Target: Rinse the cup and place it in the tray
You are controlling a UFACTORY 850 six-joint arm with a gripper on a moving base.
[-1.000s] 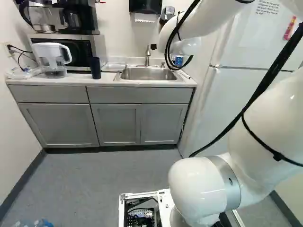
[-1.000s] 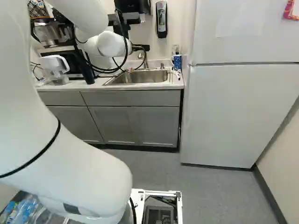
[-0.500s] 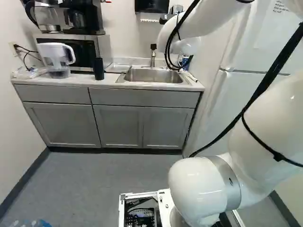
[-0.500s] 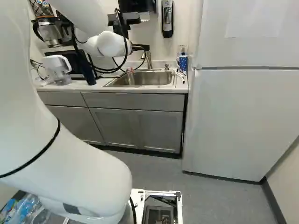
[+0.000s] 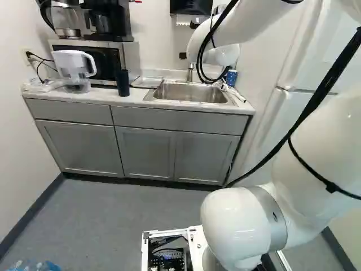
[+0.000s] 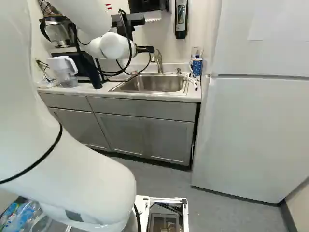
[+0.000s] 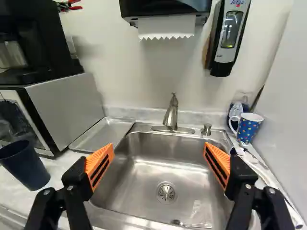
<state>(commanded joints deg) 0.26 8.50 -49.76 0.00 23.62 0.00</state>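
The fingers (image 6: 147, 49) stand wide apart, probably near the sink (image 7: 144, 175).

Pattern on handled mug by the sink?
The mug is blue with multicoloured dots, clearest in the wrist view.

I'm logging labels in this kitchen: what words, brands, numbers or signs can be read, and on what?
No text can be read.
Wall dispenser: blue lettering near its top, too small and blurred.
Sheet on the refrigerator: no print legible.
Cup: coloured dots, no lettering visible.
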